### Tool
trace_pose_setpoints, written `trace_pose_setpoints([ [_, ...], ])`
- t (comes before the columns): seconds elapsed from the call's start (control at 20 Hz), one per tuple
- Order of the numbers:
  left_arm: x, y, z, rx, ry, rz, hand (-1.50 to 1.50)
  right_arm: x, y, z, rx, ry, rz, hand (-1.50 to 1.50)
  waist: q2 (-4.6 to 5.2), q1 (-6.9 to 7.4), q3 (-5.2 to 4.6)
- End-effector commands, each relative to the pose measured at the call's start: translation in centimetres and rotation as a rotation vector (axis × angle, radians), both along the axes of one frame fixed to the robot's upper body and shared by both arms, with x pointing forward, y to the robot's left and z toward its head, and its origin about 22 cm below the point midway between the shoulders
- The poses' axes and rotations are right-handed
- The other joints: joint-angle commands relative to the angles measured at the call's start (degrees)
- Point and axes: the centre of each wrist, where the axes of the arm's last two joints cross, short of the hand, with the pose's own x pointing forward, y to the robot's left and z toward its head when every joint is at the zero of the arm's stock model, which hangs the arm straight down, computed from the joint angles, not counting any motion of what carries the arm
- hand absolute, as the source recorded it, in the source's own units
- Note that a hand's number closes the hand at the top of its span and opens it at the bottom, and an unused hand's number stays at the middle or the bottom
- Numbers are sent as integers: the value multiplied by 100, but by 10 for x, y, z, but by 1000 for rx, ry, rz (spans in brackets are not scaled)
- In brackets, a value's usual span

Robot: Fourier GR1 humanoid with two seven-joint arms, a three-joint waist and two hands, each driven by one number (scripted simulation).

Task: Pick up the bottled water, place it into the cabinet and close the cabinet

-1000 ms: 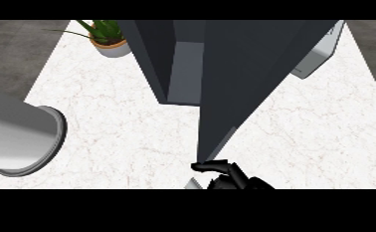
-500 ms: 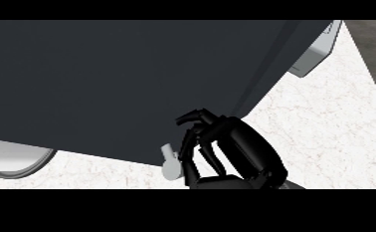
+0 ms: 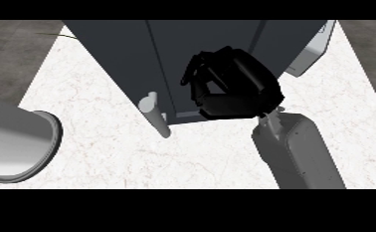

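Bottled water shows nowhere on the worktop (image 3: 110, 146), so I judge it is already inside the dark cabinet (image 3: 213, 52), though I cannot see it to give its long axis or which way it points. Starting at the right hand (image 3: 235, 84): its fingers are curled and hold nothing, knuckles against the cabinet front. Just left of it the pale door handle (image 3: 155, 114) stands upright. The step looks like closing the cabinet; next the hand should press the door flush. A grey round dish (image 3: 26, 144) lies at the left edge.
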Motion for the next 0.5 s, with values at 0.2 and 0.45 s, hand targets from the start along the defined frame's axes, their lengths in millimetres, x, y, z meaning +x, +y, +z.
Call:
trace_pose_setpoints([
  [0.2,-23,10,7,-3,13,19,-150,57,-6,10,-27,-37,36,150,-17,-27,1],
  [0.45,-20,12,4,-3,18,-12,-150,71,27,16,-42,-28,68,150,-1,12,-3],
])
